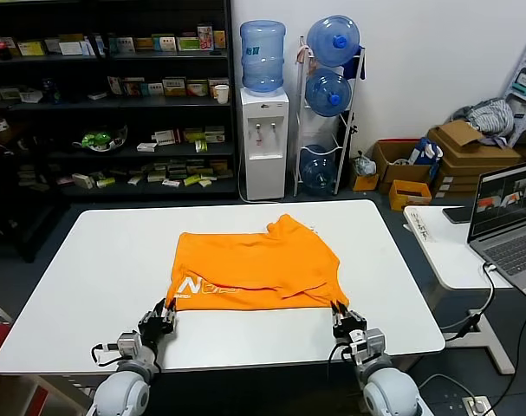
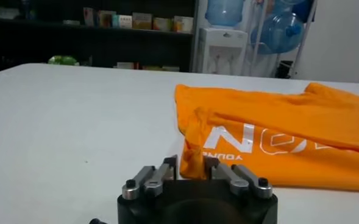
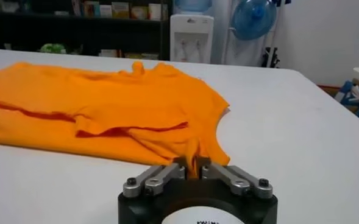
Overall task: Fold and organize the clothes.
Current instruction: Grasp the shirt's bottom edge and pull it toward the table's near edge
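The orange T-shirt [image 1: 250,263] lies folded on the white table [image 1: 89,260], white lettering showing at its near left. My left gripper [image 1: 168,310] is at the shirt's near left corner; in the left wrist view the gripper [image 2: 191,163] has its fingers closing on a pinch of orange fabric [image 2: 194,155]. My right gripper [image 1: 336,313] is at the near right corner; in the right wrist view the gripper [image 3: 193,163] is shut on a fold of the shirt [image 3: 106,109].
Dark shelves [image 1: 115,95] of goods, a water dispenser [image 1: 264,130] and a rack of water bottles [image 1: 329,95] stand behind the table. A side table with a laptop [image 1: 505,217] is at the right. Cardboard boxes [image 1: 466,156] with a grey bundle sit beyond it.
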Action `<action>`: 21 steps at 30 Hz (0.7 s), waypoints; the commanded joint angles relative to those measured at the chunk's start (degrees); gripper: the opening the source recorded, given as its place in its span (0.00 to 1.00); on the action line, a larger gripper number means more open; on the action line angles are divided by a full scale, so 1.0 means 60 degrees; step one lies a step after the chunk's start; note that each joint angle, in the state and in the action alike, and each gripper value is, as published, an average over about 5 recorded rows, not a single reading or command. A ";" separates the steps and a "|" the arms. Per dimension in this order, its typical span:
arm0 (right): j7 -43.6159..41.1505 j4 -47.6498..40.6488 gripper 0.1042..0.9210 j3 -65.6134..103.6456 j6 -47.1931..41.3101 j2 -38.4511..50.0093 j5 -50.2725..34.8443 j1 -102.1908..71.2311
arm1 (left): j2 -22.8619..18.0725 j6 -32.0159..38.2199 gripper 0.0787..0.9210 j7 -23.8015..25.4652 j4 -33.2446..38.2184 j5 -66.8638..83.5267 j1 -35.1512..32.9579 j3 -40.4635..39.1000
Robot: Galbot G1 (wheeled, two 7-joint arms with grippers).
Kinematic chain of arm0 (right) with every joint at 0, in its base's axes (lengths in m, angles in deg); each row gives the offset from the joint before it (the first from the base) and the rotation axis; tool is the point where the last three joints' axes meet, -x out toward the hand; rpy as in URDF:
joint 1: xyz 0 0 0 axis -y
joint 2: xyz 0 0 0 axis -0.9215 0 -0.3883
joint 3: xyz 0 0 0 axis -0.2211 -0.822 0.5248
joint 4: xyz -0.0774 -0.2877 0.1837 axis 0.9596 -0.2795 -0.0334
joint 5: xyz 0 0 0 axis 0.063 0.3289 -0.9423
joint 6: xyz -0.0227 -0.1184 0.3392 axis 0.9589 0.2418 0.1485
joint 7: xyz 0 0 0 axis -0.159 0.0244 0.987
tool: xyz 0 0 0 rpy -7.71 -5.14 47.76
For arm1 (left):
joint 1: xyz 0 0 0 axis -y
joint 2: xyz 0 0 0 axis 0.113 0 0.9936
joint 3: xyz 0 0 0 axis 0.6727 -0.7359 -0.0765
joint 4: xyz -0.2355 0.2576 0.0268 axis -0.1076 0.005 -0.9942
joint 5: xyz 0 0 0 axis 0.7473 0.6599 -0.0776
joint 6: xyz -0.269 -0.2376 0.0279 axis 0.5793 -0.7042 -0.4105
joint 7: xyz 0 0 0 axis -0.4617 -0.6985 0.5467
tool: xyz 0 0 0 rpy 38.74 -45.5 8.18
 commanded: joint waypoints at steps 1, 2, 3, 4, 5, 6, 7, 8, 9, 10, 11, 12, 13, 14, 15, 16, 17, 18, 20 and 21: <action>0.0104 0.0497 0.03 0.0055 0.0704 0.0117 -0.0304 -0.0303 | 0.0063 0.0012 0.21 -0.0209 0.0485 -0.0017 -0.0160 0.0005; 0.0119 0.0660 0.03 0.0057 0.0700 0.0184 -0.0381 -0.0393 | 0.0096 -0.0027 0.17 -0.0279 0.0653 0.0010 -0.0232 0.0006; 0.0154 0.0843 0.03 0.0061 0.0649 0.0273 -0.0462 -0.0515 | 0.0136 -0.0095 0.14 -0.0357 0.0860 0.0056 -0.0310 0.0009; 0.0190 0.1008 0.03 0.0064 0.0586 0.0361 -0.0534 -0.0636 | 0.0204 -0.0215 0.11 -0.0468 0.1135 0.0156 -0.0446 0.0013; 0.0267 0.1211 0.03 0.0074 0.0459 0.0474 -0.0612 -0.0816 | 0.0285 -0.0360 0.07 -0.0588 0.1430 0.0274 -0.0593 0.0019; 0.0349 0.1456 0.03 0.0101 0.0303 0.0623 -0.0710 -0.1055 | 0.0385 -0.0520 0.05 -0.0717 0.1778 0.0430 -0.0790 0.0028; 0.0446 0.1725 0.03 0.0153 0.0120 0.0791 -0.0823 -0.1361 | 0.0507 -0.0695 0.04 -0.0865 0.2170 0.0598 -0.1062 0.0044; 0.0533 0.1964 0.03 0.0217 -0.0058 0.0949 -0.0932 -0.1684 | 0.0625 -0.0842 0.03 -0.1003 0.2542 0.0746 -0.1381 0.0063; 0.0625 0.2241 0.03 0.0295 -0.0254 0.1116 -0.1045 -0.2033 | 0.0721 -0.0949 0.02 -0.1109 0.2873 0.0851 -0.1702 0.0098; 0.0698 0.2520 0.03 0.0406 -0.0427 0.1267 -0.1158 -0.2431 | 0.0800 -0.1056 0.02 -0.1231 0.3226 0.0949 -0.2121 0.0149; 0.0767 0.2749 0.03 0.0512 -0.0592 0.1375 -0.1247 -0.2799 | 0.0851 -0.1144 0.02 -0.1337 0.3510 0.0999 -0.2530 0.0209; 0.0820 0.2936 0.03 0.0619 -0.0731 0.1450 -0.1333 -0.3131 | 0.0865 -0.1198 0.02 -0.1403 0.3733 0.1013 -0.2907 0.0282; 0.0904 0.3145 0.03 0.0729 -0.0884 0.1508 -0.1421 -0.3472 | 0.0848 -0.1249 0.02 -0.1469 0.3933 0.1007 -0.3296 0.0365; 0.0993 0.3322 0.03 0.0835 -0.1031 0.1549 -0.1500 -0.3796 | 0.0811 -0.1294 0.02 -0.1528 0.4106 0.0975 -0.3671 0.0439; 0.1068 0.3457 0.03 0.0919 -0.1145 0.1566 -0.1559 -0.4038 | 0.0771 -0.1312 0.02 -0.1549 0.4204 0.0924 -0.3945 0.0496; 0.1162 0.3584 0.03 0.0998 -0.1244 0.1578 -0.1589 -0.4274 | 0.0727 -0.1327 0.02 -0.1562 0.4299 0.0866 -0.4216 0.0538; 0.1250 0.3684 0.03 0.1054 -0.1318 0.1581 -0.1594 -0.4462 | 0.0690 -0.1343 0.02 -0.1564 0.4370 0.0814 -0.4442 0.0559; 0.1296 0.3764 0.03 0.1104 -0.1342 0.1587 -0.1542 -0.4610 | 0.0669 -0.1359 0.02 -0.1538 0.4420 0.0773 -0.4605 0.0563; 0.1369 0.3892 0.03 0.1196 -0.1390 0.1606 -0.1388 -0.4845 | 0.0647 -0.1430 0.02 -0.1480 0.4515 0.0729 -0.4848 0.0554; 0.1369 0.3933 0.03 0.1233 -0.1389 0.1621 -0.1325 -0.4893 | 0.0643 -0.1468 0.02 -0.1437 0.4554 0.0722 -0.4905 0.0554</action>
